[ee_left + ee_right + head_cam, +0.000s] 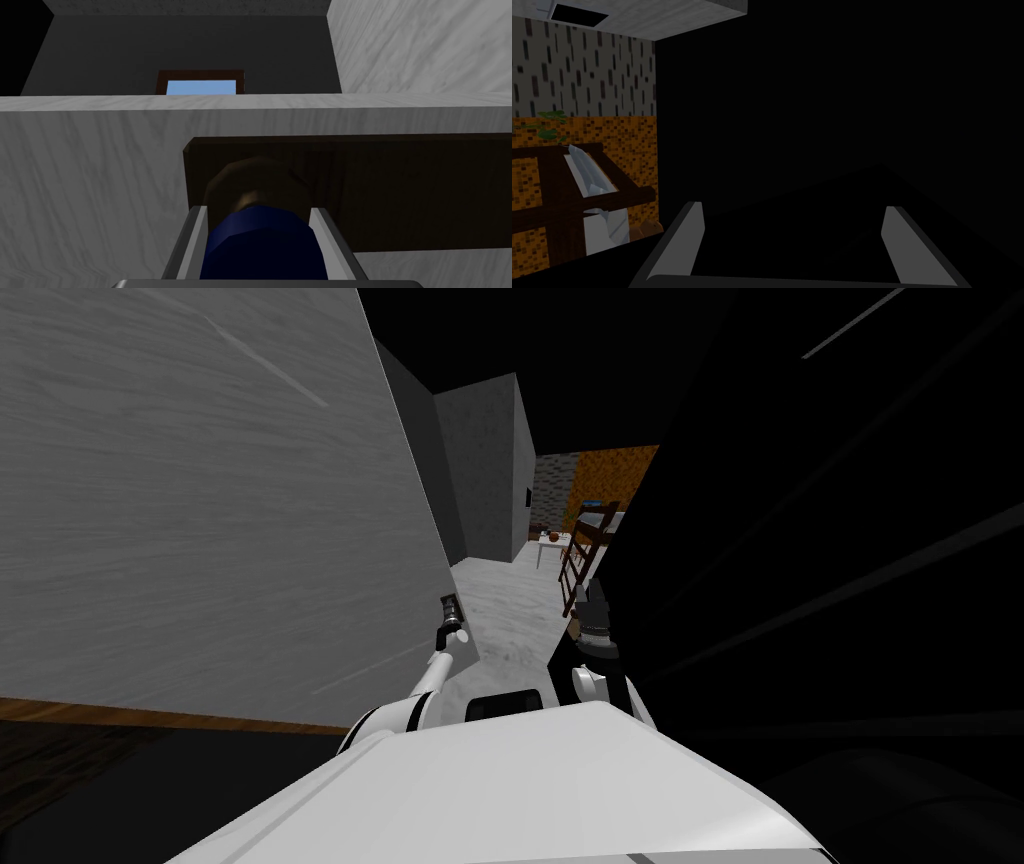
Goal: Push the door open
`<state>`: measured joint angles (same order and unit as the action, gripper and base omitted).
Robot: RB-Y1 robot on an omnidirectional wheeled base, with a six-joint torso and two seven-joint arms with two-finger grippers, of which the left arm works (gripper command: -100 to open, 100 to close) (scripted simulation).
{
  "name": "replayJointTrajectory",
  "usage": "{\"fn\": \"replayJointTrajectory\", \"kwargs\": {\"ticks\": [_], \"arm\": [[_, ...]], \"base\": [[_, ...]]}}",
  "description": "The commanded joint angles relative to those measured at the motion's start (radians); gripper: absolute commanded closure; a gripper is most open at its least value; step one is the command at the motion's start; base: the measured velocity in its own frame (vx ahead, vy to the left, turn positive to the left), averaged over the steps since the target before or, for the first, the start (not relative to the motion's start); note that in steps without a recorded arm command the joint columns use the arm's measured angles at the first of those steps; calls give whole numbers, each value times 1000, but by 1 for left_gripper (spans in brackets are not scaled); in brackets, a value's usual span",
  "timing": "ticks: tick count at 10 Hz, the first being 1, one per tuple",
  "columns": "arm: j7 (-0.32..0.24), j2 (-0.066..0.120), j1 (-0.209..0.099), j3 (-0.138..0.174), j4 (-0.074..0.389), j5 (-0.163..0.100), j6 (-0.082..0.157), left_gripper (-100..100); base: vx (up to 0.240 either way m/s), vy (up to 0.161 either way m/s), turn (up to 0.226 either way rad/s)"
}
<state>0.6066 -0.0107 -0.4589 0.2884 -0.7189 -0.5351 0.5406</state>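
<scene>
The door is a big pale grey panel with wood grain, standing at my left. My left gripper is at its free edge. In the left wrist view the left gripper is shut on the door knob, which is brown at its base and blue between the fingers. The knob sits on a dark brown plate on the grey door. My right gripper hangs at the right of the gap, beside a very dark surface. In its wrist view the right gripper is open and holds nothing.
A pale floor runs ahead between the door and the dark surface. Beyond it stand a dark wooden ladder-like frame and a small white table. A grey wall closes the far left, an orange-tiled wall the far end.
</scene>
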Motion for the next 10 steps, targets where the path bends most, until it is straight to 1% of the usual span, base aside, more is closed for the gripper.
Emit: {"fn": "replayJointTrajectory", "kwargs": {"ticks": [1, 2, 4, 5, 6, 7, 8, 10], "arm": [[1, 18, -14, 11, 29, -8, 27, 100], [18, 27, -18, 24, 34, -22, 40, 100], [18, 27, -18, 24, 34, -22, 40, 100], [45, 35, -26, 45, 43, -46, 62, 100], [45, 35, -26, 45, 53, -46, 62, 100], [45, 35, -26, 45, 77, -46, 62, 100], [45, 35, -26, 45, 43, -46, 62, 100], [45, 35, -26, 45, 43, -46, 62, 100]], "base": [[15, 3, -16], [74, -10, -28], [62, 4, -9], [111, 7, -36], [120, 6, -14], [71, 9, 4], [19, 4, 18], [-11, 2, -13]]}}
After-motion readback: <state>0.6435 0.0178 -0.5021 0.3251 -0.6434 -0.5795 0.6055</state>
